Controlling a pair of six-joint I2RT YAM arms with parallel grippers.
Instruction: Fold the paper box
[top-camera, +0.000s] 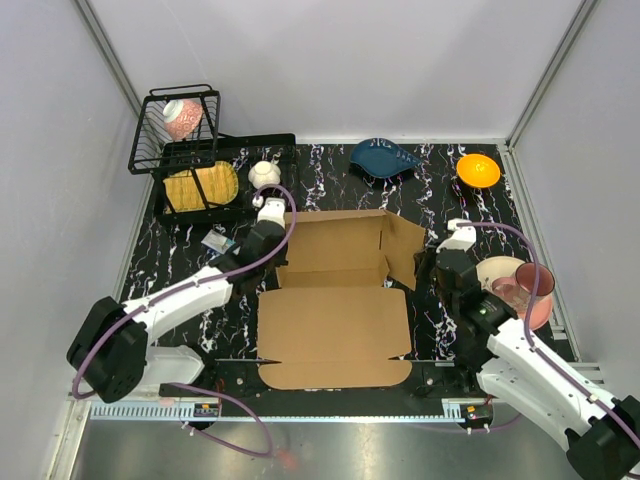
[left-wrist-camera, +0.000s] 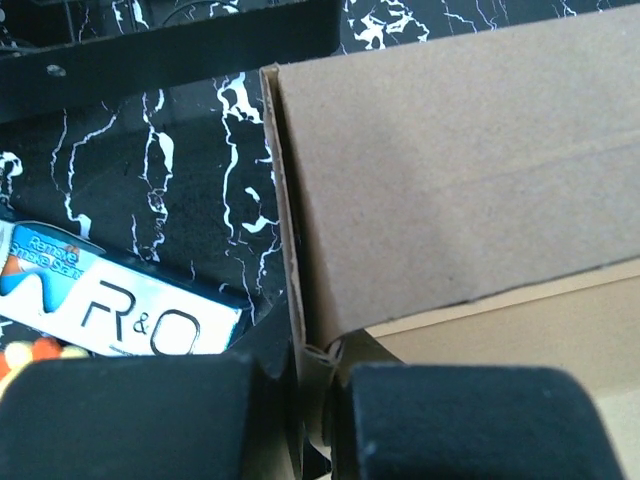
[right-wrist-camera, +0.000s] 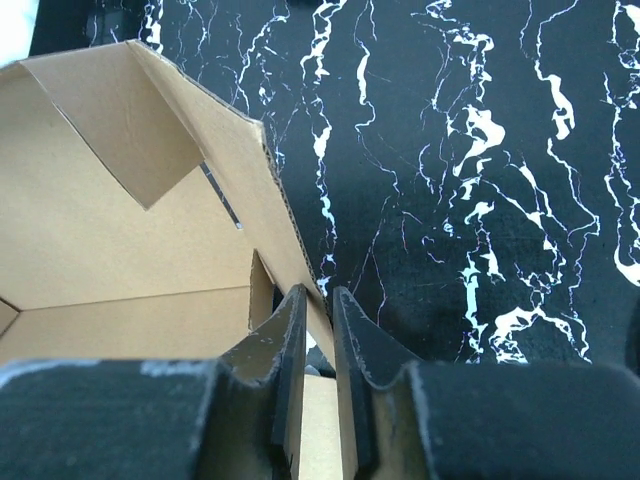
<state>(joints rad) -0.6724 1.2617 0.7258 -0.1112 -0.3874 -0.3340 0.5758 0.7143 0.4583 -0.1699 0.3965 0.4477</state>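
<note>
The paper box is plain brown cardboard in the middle of the black marbled table, its back wall and right side flap raised and its front panel lying flat. My left gripper is at the box's left rear corner. In the left wrist view it is shut on the upright cardboard edge. My right gripper is at the raised right flap. In the right wrist view its narrow jaws are shut on that flap's edge.
At the back left stand a black wire basket and a black tray holding a yellow item. A white bowl, a blue dish and an orange bowl lie behind the box. A pink bowl sits right, a printed packet left.
</note>
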